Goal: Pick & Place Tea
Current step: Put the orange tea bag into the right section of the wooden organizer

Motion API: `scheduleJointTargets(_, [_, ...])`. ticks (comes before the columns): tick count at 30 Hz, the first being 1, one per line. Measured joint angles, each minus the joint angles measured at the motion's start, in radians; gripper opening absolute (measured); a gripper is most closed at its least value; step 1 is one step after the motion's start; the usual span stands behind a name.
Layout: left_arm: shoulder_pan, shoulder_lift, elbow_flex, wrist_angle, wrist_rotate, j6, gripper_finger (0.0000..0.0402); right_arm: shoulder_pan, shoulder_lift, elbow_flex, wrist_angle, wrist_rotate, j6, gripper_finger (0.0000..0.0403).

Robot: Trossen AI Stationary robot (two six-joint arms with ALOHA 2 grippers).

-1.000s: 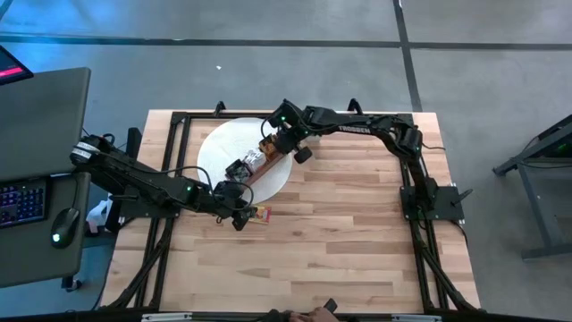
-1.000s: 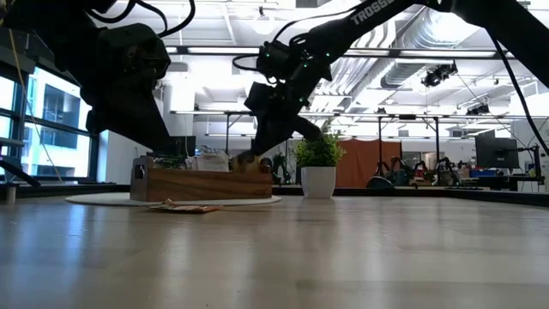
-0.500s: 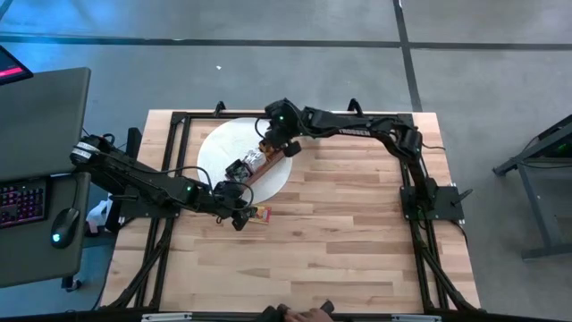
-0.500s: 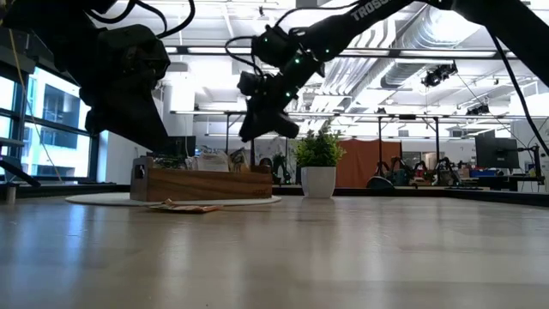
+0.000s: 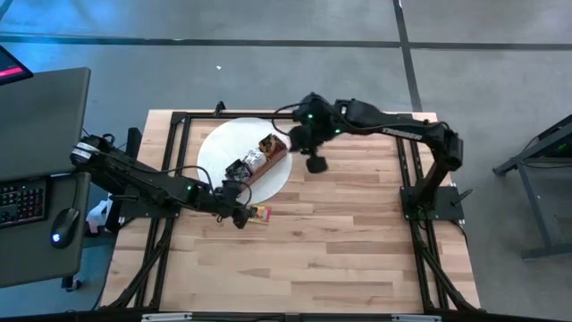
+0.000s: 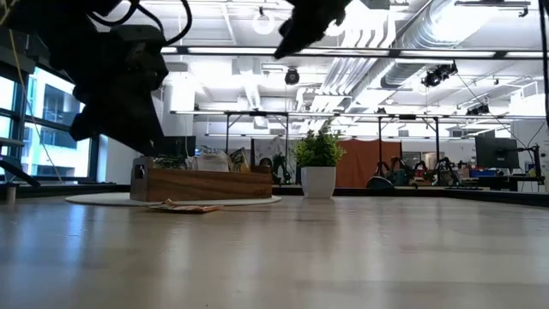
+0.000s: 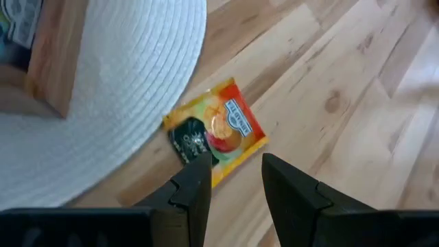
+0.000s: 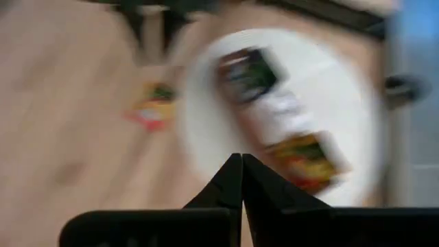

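Sachet [image 7: 218, 130] lies flat beside the mat's [image 7: 130, 82] edge, likely light and floppy; left gripper [image 7: 232, 180], fingers apart, should pinch an edge. Right gripper [image 8: 241, 180] is closed, empty.

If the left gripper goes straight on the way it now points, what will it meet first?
Most likely the orange tea sachet on the wooden table, just ahead of the open left gripper and beside the white round mat. Depth is unclear.
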Motion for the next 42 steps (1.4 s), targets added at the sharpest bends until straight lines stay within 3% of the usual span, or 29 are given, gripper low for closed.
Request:
scheduleJointTargets(2, [0.000,0.012,0.000,0.004,0.008,-0.027,0.0128,0.011,-0.005,0.000,-0.072,-0.093,0.047,0.0004])
scheduleJointTargets(5, [0.000,0.055,0.000,0.003,0.017,-0.069,0.0128,0.061,0.014,-0.052,-0.044,-0.068,0.080,0.0004])
scheduleJointTargets(9, [0.000,0.140,0.000,0.006,0.017,-0.120,0.0128,0.152,0.015,-0.282,0.283,0.094,0.101,0.0003])
scheduleJointTargets(15, [0.000,0.242,0.001,0.026,0.026,-0.189,0.0128,0.237,0.038,-0.633,0.976,0.131,0.350,0.0002])
scheduleJointTargets(19, [0.000,0.256,0.001,0.067,0.017,-0.189,0.0128,0.265,0.122,-0.742,1.224,0.168,0.432,0.0001])
scheduleJointTargets(27, [0.000,0.259,0.000,0.102,0.011,-0.190,0.0128,0.272,0.324,-0.583,1.160,0.112,0.506,0.0001])
scheduleJointTargets(34, [0.000,0.275,0.001,0.120,0.018,-0.158,0.0123,0.301,0.406,-0.487,1.023,0.106,0.530,0.0000])
scheduleJointTargets(42, [0.000,0.278,-0.001,0.138,0.026,-0.102,0.0043,0.305,0.418,-0.490,1.031,0.111,0.514,0.0000])
